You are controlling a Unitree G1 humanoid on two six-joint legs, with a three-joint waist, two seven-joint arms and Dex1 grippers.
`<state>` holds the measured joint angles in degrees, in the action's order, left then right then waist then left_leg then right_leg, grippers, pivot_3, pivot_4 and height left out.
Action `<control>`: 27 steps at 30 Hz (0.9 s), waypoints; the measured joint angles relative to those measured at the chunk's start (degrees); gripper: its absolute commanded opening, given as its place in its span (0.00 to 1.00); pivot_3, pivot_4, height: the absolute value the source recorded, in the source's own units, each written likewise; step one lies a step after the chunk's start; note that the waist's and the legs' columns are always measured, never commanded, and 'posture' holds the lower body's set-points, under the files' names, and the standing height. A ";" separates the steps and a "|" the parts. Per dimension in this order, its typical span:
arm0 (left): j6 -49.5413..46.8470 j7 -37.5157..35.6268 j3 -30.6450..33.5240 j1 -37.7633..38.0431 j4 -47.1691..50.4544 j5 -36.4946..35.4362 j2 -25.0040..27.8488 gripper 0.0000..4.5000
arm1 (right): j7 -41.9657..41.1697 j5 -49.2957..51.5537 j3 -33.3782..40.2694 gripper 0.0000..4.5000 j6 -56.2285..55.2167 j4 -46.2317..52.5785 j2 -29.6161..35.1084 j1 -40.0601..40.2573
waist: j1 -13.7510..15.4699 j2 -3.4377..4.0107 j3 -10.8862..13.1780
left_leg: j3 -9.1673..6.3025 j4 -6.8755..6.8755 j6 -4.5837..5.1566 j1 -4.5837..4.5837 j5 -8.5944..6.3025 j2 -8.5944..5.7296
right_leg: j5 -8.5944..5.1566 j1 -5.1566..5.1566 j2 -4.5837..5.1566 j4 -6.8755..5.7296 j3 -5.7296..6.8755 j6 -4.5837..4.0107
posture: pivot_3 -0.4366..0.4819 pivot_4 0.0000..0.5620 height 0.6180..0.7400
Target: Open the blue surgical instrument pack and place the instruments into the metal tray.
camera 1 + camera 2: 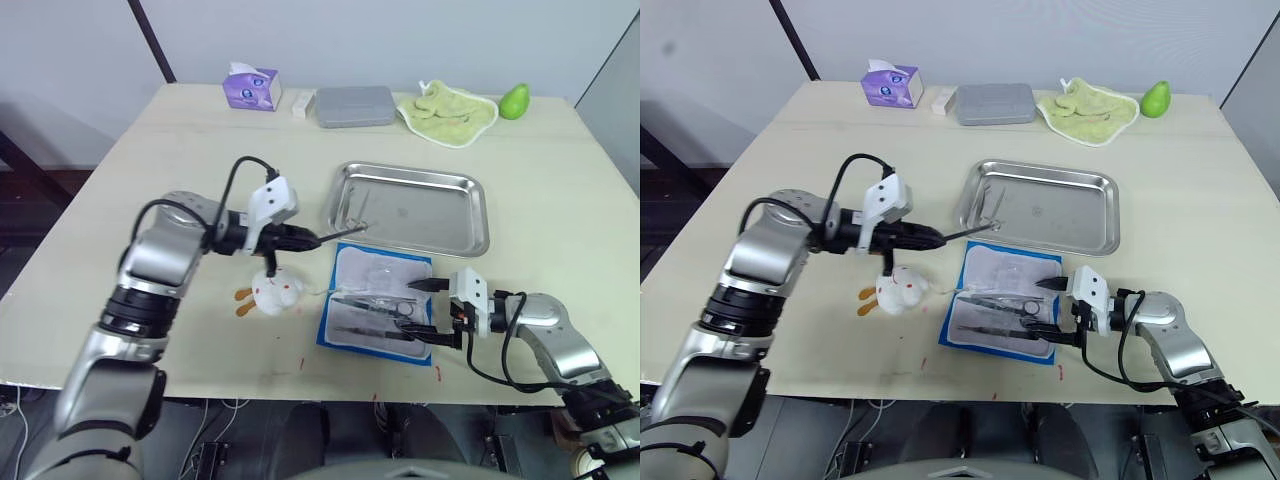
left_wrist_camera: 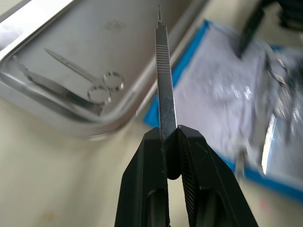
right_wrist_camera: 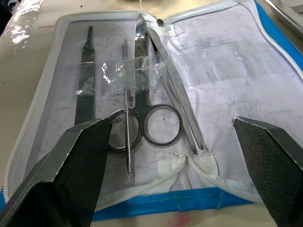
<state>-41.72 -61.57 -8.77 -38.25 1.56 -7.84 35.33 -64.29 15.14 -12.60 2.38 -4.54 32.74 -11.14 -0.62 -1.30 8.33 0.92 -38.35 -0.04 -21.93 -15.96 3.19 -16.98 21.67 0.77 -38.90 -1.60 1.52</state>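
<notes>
My left gripper is clamped on a flat scalpel handle by its tail, tip near the metal tray rim; it could pivot or clip the rim and fall short (scissors already inside). Right gripper is spread wide over the open blue surgical instrument pack, where scissors, probe and forceps remain; a careless grab could drag the pouch

1 tray, 1 pack, 2 grippers.
</notes>
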 measured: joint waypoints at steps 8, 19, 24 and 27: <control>-16.35 23.70 1.48 -4.67 0.41 3.10 -14.72 0.01 | -0.20 0.00 0.08 1.00 0.08 0.08 0.22 -0.06 | 0.08 -0.02 -0.01 | -0.04 -0.01 0.00 -0.02 0.00 -0.04 | 0.01 -0.01 0.03 0.00 0.00 0.02 | 0.48 0.27 1.00; -31.15 50.45 8.78 -15.04 -8.86 5.92 -38.05 0.01 | -0.37 0.04 0.00 1.00 0.23 0.05 0.60 -0.42 | 0.17 -0.03 -0.01 | -0.02 -0.01 -0.03 -0.02 0.01 -0.11 | 0.02 -0.02 0.10 0.02 -0.01 0.03 | 0.48 0.27 1.00; -32.79 58.01 11.82 -18.12 -14.22 6.62 -42.59 0.01 | -0.42 0.04 -0.16 1.00 0.75 0.06 0.60 -0.91 | -0.03 -0.03 -0.01 | -0.01 0.04 -0.07 0.02 0.03 -0.11 | 0.02 -0.02 0.09 0.02 -0.03 0.03 | 0.48 0.27 1.00; -32.18 60.47 12.21 -18.74 -16.45 6.75 -43.26 0.01 | -0.45 0.04 -0.20 1.00 0.82 0.08 0.60 -0.93 | -0.01 -0.03 -0.01 | 0.00 0.04 -0.31 0.02 0.17 -0.12 | 0.02 -0.02 0.11 0.02 -0.03 0.03 | 0.48 0.27 1.00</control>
<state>-73.90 -1.10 3.44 -56.99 -14.89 -1.09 -7.93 -64.75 15.17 -12.80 3.20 -4.46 33.34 -12.07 -0.63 -1.33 8.32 0.92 -38.32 -0.35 -21.91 -15.80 3.07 -16.96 21.65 0.88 -38.88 -1.63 1.55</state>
